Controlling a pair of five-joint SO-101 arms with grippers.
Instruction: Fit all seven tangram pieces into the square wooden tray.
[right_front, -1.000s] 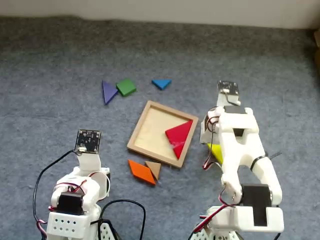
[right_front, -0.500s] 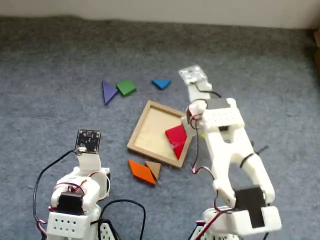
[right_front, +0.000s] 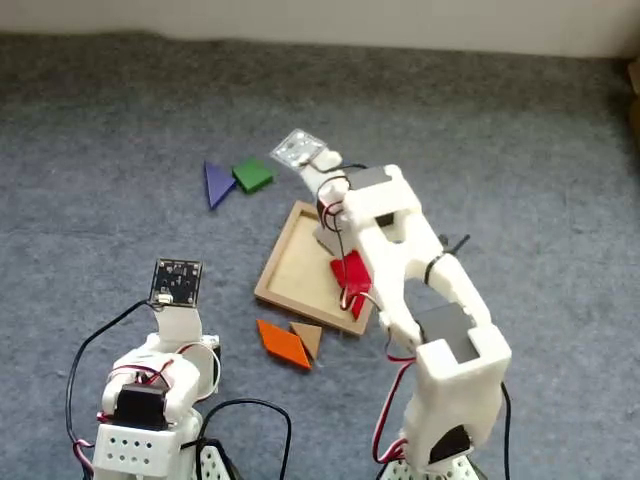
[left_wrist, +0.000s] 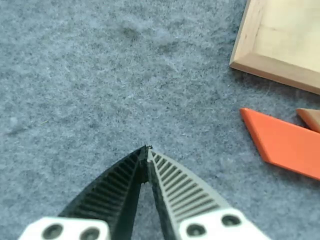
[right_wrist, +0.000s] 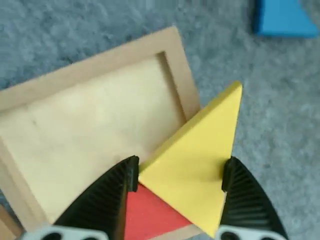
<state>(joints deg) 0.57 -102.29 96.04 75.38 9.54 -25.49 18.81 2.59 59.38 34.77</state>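
Note:
My right gripper (right_wrist: 180, 172) is shut on a yellow triangle (right_wrist: 195, 155), held over the far corner of the square wooden tray (right_wrist: 100, 65). A red triangle (right_wrist: 150, 215) lies inside the tray under it, also seen as the red triangle (right_front: 352, 275) from above. The right arm (right_front: 390, 240) stretches across the tray (right_front: 290, 275). Just off the tray's near edge lie an orange parallelogram (right_front: 283, 343) and a tan triangle (right_front: 308, 338). A purple triangle (right_front: 217, 183) and a green square (right_front: 252, 174) sit beyond the tray; a blue triangle (right_wrist: 282, 17) lies past its far corner. My left gripper (left_wrist: 147, 149) is shut and empty above the carpet.
Grey carpet covers the whole surface. The left arm (right_front: 165, 350) stays folded at the near left. In the left wrist view the tray's corner (left_wrist: 280, 60), the orange parallelogram (left_wrist: 285, 142) and the tan triangle (left_wrist: 311, 117) lie off to one side.
The right arm has swung left from beside the tray's right edge to over its far corner, carrying the yellow triangle. It now covers the blue triangle in the high view. The left arm is still.

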